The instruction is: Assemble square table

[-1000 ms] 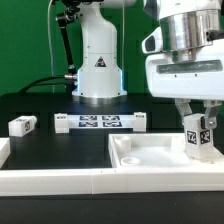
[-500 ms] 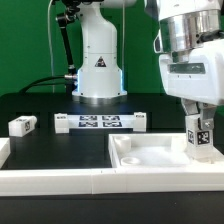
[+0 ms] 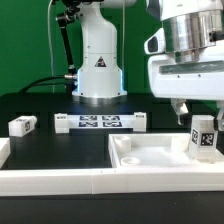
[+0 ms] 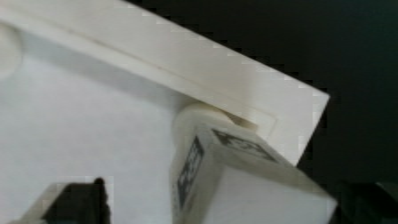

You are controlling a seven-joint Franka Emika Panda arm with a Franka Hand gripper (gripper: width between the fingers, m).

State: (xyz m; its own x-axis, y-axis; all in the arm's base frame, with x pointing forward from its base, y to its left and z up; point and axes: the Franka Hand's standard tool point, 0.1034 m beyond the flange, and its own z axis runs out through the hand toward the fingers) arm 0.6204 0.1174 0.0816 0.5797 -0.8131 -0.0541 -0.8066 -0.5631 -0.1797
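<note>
Two legs, one in exterior view only

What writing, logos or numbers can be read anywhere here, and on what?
No words or numbers are readable.
Dark triangle emblem on the white robot base: a sign only, any lettering too small.
Black-and-white square tags on the flat white marker board, the upright white block leg and the lying white block leg: patterns, not letters.
</note>
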